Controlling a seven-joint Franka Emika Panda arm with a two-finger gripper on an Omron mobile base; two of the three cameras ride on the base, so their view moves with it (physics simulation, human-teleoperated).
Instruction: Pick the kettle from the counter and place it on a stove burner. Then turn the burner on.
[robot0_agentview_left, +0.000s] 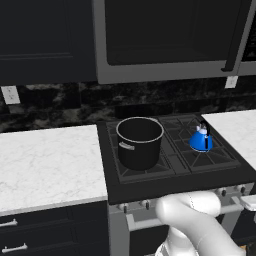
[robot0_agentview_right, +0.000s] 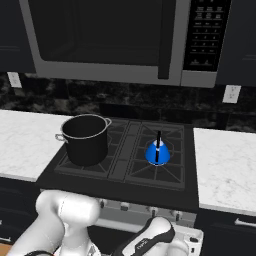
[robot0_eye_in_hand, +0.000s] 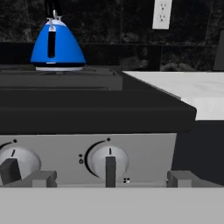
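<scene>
The small blue kettle (robot0_agentview_left: 201, 141) (robot0_agentview_right: 158, 152) (robot0_eye_in_hand: 57, 43) stands upright on the front right stove burner (robot0_agentview_left: 212, 156) (robot0_agentview_right: 156, 171), its black handle up. My gripper (robot0_eye_in_hand: 111, 179) is open and holds nothing. It hangs low in front of the stove's control panel, well below the kettle. Its fingertips (robot0_eye_in_hand: 43, 178) stand wide apart, to either side of a round grey knob (robot0_eye_in_hand: 109, 159) with a dark bar grip pointing straight up. A part of my hand (robot0_agentview_left: 247, 201) shows at the stove's front right corner. The white marble counter (robot0_agentview_left: 50, 160) (robot0_agentview_right: 225, 160) (robot0_eye_in_hand: 188, 83) flanks the stove.
A large black pot (robot0_agentview_left: 140, 142) (robot0_agentview_right: 86, 140) occupies the front left burner. A second knob (robot0_eye_in_hand: 15, 161) sits left of the centred one. A microwave (robot0_agentview_right: 110, 40) hangs above the stove. Wall outlets (robot0_eye_in_hand: 162, 13) sit on the dark backsplash.
</scene>
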